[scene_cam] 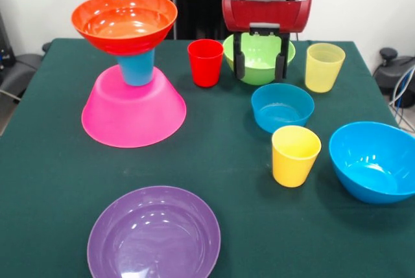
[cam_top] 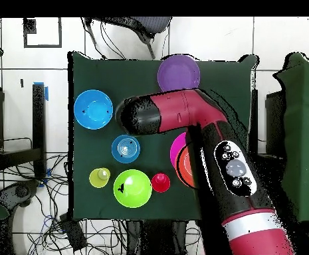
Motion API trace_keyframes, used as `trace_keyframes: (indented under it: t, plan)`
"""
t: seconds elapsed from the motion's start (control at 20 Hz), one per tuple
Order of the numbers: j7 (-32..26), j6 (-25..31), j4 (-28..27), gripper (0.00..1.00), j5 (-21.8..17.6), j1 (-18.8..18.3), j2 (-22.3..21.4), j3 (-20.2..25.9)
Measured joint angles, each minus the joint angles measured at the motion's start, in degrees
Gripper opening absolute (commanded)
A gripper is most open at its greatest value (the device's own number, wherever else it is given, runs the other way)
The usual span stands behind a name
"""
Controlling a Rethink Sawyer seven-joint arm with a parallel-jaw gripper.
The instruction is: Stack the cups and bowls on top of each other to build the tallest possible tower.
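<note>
A tower (scene_cam: 130,64) is being built at the far left of the green table (scene_cam: 52,181). Its base, the large pink bowl (scene_cam: 133,111), is being kept upside down, presumably so that its flat bottom gives a steady platform. A blue cup (scene_cam: 137,67) is being carried on that bottom, apparently upright, and the orange bowl (scene_cam: 124,22) is being balanced upright on the cup, its wide rim overhanging far beyond the narrow support.

The gripper (scene_cam: 260,64) is being held above the opaque yellow cup, in front of the green bowl (scene_cam: 259,57). Its two black fingers (scene_cam: 238,63) are being held apart, with nothing between them.

The loose pieces are being left spread over the table, each apart from the rest, which gives the fingers room around every rim. The red cup (scene_cam: 205,62) is being left just left of the green bowl, and the pale translucent yellow cup (scene_cam: 324,67) just to its right. The small blue bowl (scene_cam: 282,107) is sitting nearer, with the opaque yellow cup (scene_cam: 295,155) nearer again. The medium blue bowl (scene_cam: 375,160) is lying at the right edge, and the purple bowl (scene_cam: 154,234) at the near edge.

In the overhead view much of the tower is being hidden by the arm (cam_top: 210,146).
</note>
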Motion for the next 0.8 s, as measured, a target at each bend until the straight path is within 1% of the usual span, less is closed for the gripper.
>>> trace_keyframes:
  t: [0.15,0.45,0.8]
  plan:
    - [0.00,0.00,0.99,1.00,0.00,-1.00,-1.00,0.72]
    - [0.00,0.00,1.11,1.00,-0.15,-1.91,-1.80,1.06]
    - [0.00,-0.02,1.10,1.00,-1.43,-1.74,-1.66,1.06]
